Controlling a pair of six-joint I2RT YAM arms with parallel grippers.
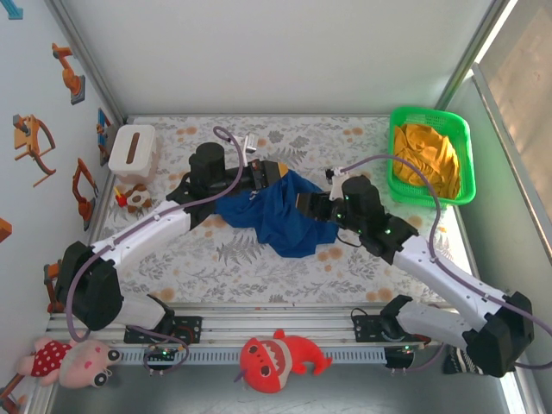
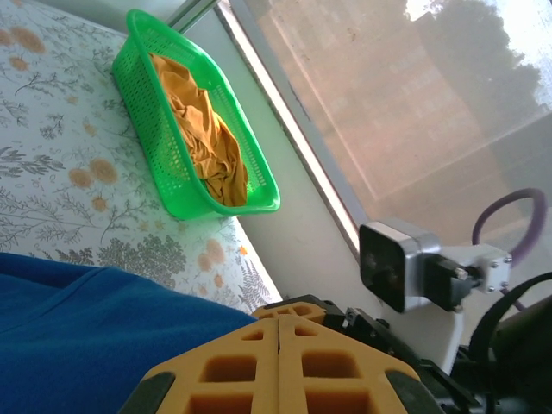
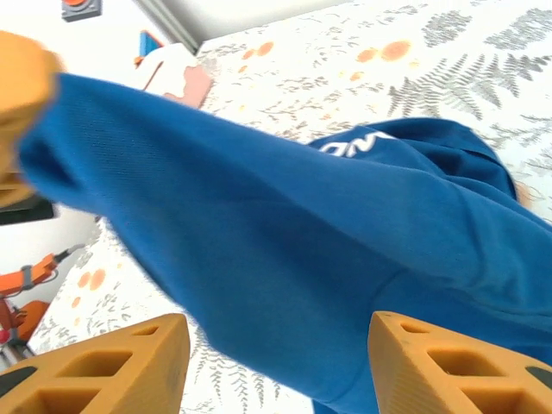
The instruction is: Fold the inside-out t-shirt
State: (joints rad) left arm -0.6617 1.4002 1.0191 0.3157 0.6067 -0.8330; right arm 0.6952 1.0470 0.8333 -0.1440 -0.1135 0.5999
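The royal-blue t-shirt (image 1: 280,217) lies crumpled at mid-table, its far edge lifted. My left gripper (image 1: 272,171) is shut on that raised edge; in the left wrist view its orange fingers (image 2: 278,321) are pressed together with blue cloth (image 2: 86,328) running under them. The right wrist view shows the shirt (image 3: 302,233) hanging in a taut band from the left gripper (image 3: 21,103), with white lettering (image 3: 354,142) on a fold. My right gripper (image 1: 304,203) is open beside the shirt's right side, and its fingers (image 3: 276,354) stand wide apart in front of the cloth, holding nothing.
A green basket (image 1: 431,199) holding an orange-yellow garment (image 1: 427,151) stands at the back right, close to the window wall. A white tissue box (image 1: 132,148) and a small toy (image 1: 131,198) sit at the back left. Plush toys (image 1: 276,358) lie along the front rail.
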